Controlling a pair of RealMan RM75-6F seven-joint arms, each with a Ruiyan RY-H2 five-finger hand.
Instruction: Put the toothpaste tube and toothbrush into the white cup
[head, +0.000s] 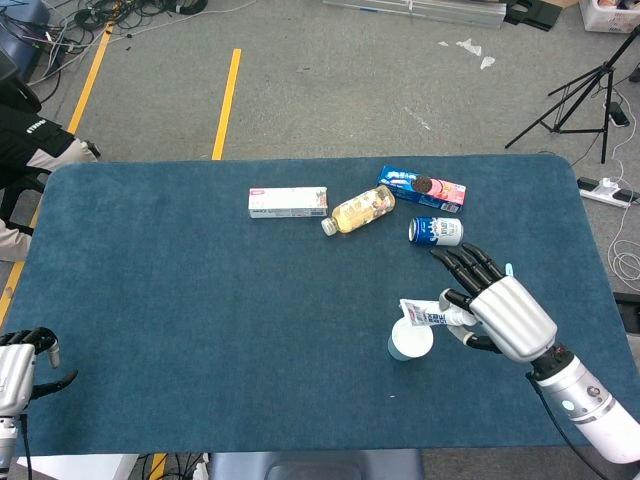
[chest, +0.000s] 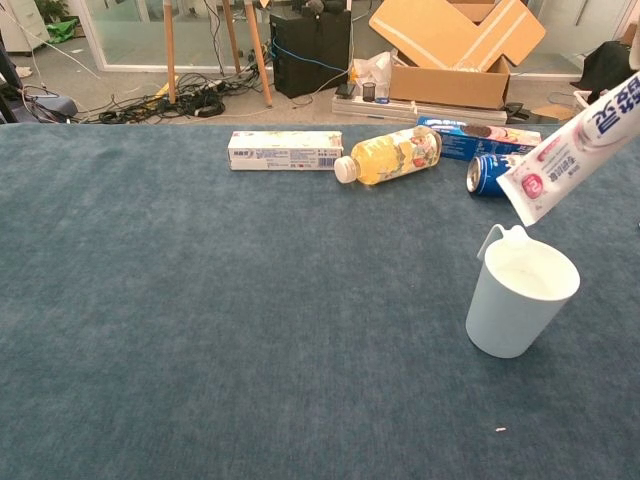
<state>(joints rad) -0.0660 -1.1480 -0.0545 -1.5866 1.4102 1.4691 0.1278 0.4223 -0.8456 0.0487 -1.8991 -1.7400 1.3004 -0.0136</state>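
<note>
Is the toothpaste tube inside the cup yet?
Not yet. The toothpaste tube, held by the right hand, hangs tilted above the white cup.

Big blue worktop (head: 180, 300) w/ soft cloth on top. At the far side lie a long white box (head: 288, 201), a yellow bottle (head: 360, 210) on its side just beside it, a blue cookie pack (head: 422, 187) and a blue can (head: 435, 231) on its side. Nearer the front, at the right, stands a white cup (chest: 519, 298), well apart from the box.
</note>
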